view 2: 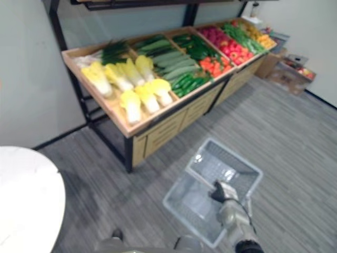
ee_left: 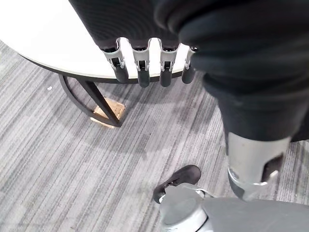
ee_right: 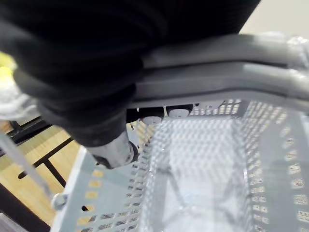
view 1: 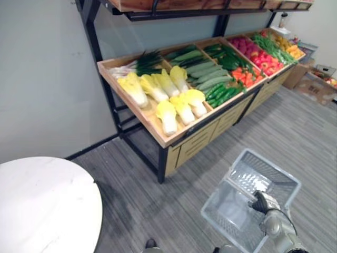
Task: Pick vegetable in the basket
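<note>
We find the right robot hand (view 1: 260, 202) curled round the grey handles (ee_right: 217, 72) of the empty mesh basket (view 1: 266, 179). The vegetables (view 1: 174, 95) lie in rows on the wooden counter (view 1: 197, 139), well apart from the basket. The left robot hand (ee_left: 140, 70) hangs with its fingers straight, holding nothing.

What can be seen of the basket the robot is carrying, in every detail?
The basket is rectangular, of pale grey plastic, with perforated walls and floor and two grey handles brought together above it. Nothing shows inside it. The right hand grips it by those handles, holding it over the grey carpet in front of the wooden vegetable stand.
</note>
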